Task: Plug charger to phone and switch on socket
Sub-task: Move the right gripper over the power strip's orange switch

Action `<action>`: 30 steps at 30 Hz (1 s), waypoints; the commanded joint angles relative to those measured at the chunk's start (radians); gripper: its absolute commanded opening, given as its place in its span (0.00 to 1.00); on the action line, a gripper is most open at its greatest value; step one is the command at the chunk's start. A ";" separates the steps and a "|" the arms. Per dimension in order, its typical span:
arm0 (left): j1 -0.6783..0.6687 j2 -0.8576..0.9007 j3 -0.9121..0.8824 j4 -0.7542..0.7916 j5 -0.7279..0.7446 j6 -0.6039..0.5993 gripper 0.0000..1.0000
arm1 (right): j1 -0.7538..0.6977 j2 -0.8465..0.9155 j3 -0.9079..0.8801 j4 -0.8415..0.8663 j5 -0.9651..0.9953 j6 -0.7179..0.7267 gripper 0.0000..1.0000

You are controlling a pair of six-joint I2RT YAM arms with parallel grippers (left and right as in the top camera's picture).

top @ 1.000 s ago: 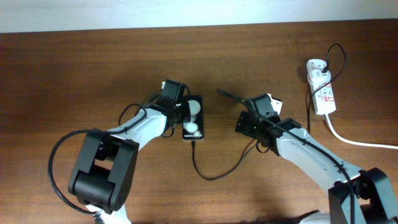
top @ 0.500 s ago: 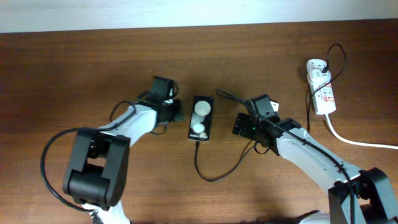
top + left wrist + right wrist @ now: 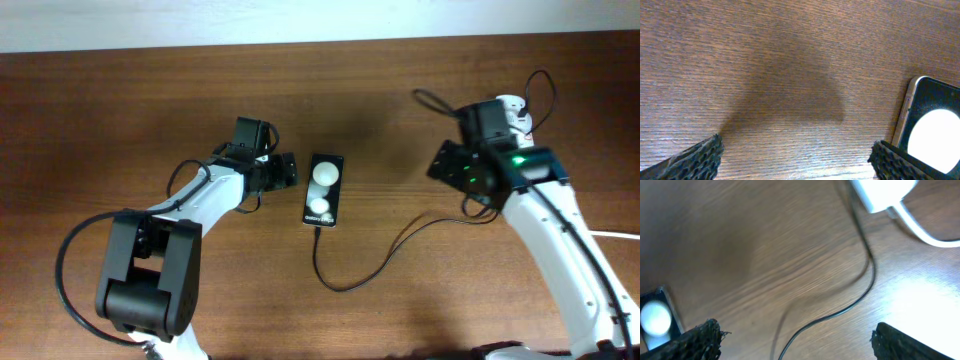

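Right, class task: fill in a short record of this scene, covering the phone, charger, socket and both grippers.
phone: flat on the table, two white blobs facing up
charger: thin black cable looped on the table, one end at the phone's lower edge, seemingly plugged in
socket: white strip, mostly hidden in the overhead view; switch state cannot be told
left gripper: open, empty, beside the phone, not touching it
right gripper: open, empty, near the socket's end
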 commanded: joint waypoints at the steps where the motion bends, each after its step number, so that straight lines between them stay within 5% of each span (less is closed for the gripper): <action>1: 0.011 0.046 -0.040 -0.026 0.018 -0.010 0.99 | -0.158 -0.009 0.021 0.011 0.020 0.007 0.99; 6: 0.011 0.046 -0.040 -0.026 0.018 -0.010 0.99 | -0.327 -0.003 0.018 0.049 0.026 -0.012 0.99; 8: 0.011 0.046 -0.040 -0.026 0.018 -0.010 0.99 | -0.359 0.019 0.044 0.095 -0.140 -0.187 0.99; 12: 0.011 0.046 -0.040 -0.026 0.017 -0.010 0.99 | -0.534 0.236 0.408 -0.223 -0.229 -0.183 0.99; 15: 0.011 0.046 -0.040 -0.026 0.017 -0.010 0.99 | -0.546 0.422 0.445 -0.241 -0.229 -0.183 0.99; 20: 0.011 0.046 -0.040 -0.026 0.017 -0.010 0.99 | -0.549 0.604 0.445 0.016 -0.183 -0.183 0.99; 30: 0.011 0.046 -0.040 -0.026 0.017 -0.010 0.99 | -0.549 0.640 0.406 0.093 -0.053 -0.140 0.99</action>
